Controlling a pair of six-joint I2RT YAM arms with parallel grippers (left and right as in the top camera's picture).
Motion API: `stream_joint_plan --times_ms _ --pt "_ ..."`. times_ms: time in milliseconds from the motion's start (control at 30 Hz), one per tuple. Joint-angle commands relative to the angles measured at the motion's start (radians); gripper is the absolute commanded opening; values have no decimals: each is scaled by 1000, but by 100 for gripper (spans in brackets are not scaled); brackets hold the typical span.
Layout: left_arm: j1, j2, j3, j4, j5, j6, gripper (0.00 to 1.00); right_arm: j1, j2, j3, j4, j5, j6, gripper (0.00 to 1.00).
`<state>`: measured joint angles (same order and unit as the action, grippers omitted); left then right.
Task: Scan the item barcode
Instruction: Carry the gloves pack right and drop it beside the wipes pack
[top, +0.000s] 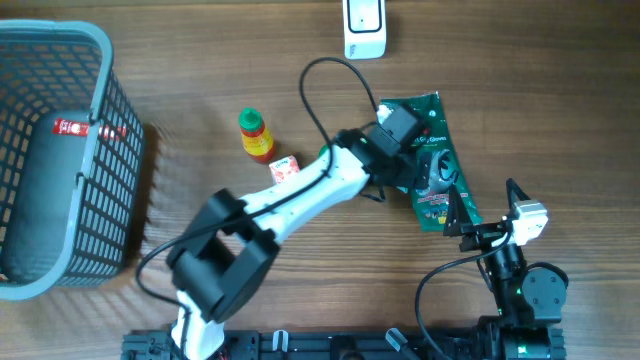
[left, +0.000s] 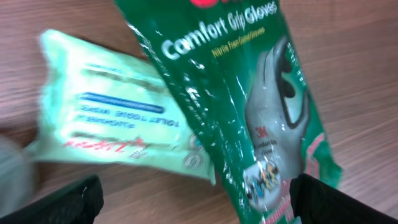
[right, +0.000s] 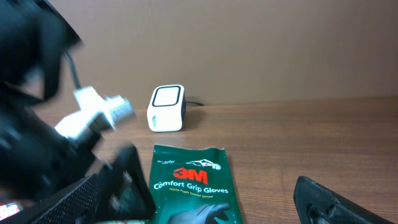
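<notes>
A green 3M Comfort Grip Gloves package (top: 437, 190) lies flat on the wooden table, printed front up; no barcode shows. My left gripper (top: 405, 150) hovers over its left side. In the left wrist view the package (left: 249, 93) partly covers a pale green tissue pack (left: 106, 106), and the left gripper (left: 196, 202) is open, its black fingers (left: 68, 202) wide apart at the bottom corners, holding nothing. The white scanner (top: 363, 28) stands at the far edge, facing the right wrist camera (right: 166, 107). My right gripper (top: 487, 212) is open beside the package (right: 189, 186).
A grey mesh basket (top: 110, 150) with a small red item inside stands at the left. A small sauce bottle (top: 255, 133) and a little white box (top: 285, 168) sit left of the left arm. The left arm's cable (top: 315, 100) loops over the table.
</notes>
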<state>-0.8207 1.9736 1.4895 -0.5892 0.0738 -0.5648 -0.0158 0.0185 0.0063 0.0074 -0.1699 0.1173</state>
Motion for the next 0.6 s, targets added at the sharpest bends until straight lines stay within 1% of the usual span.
stream_joint_plan --times_ms 0,167,300,367,433,467,533,567 --pt "61 -169 1 -40 4 15 100 5 -3 -1 3 17 -13 100" --pt "124 -401 3 -102 -11 106 100 5 -3 -1 3 17 -12 100" --pt "211 -649 3 -166 -163 108 100 5 -3 -1 3 17 -13 100" --pt "259 -729 3 -203 -207 100 100 5 -3 -1 3 17 -13 100" --pt "349 -830 3 -272 -292 30 100 5 -3 -1 3 17 -13 100" --pt "435 -896 3 -325 -356 -7 100 5 -3 -1 3 17 -12 100" --pt "561 -959 3 -367 -401 -36 100 5 -3 -1 3 17 -13 100" --pt "625 -980 3 -377 -400 -45 100 5 -3 -1 3 17 -13 100"
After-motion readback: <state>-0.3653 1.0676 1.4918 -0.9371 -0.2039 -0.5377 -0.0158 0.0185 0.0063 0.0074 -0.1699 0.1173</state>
